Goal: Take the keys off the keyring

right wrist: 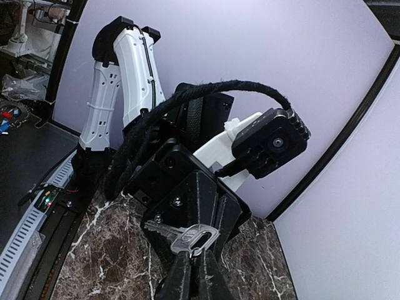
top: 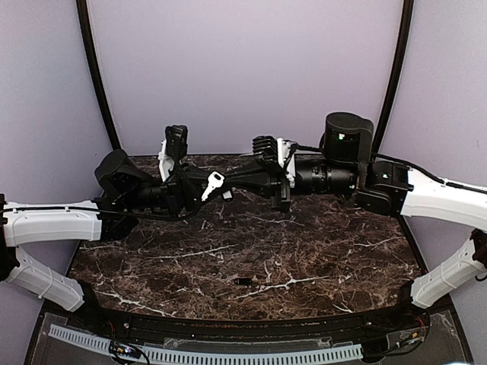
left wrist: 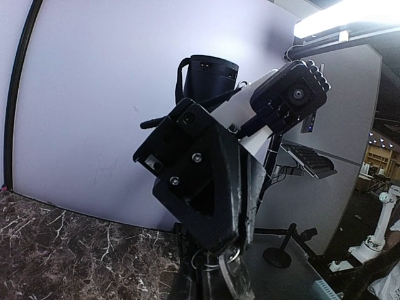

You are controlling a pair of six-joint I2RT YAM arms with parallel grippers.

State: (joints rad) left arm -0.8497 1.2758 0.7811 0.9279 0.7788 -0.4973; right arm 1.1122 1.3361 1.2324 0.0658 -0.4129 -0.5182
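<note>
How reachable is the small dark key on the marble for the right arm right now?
Probably not yet. The small dark key lies in the open on the marble table, but the right gripper is raised and closed on the silver key; it would have to let go first.

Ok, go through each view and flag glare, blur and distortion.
Top external: even light, no glare, key bright against the dark table. Left wrist: ceiling light blown out, fisheye bending the post. Right wrist: key in focus, strong fisheye curve too.
</note>
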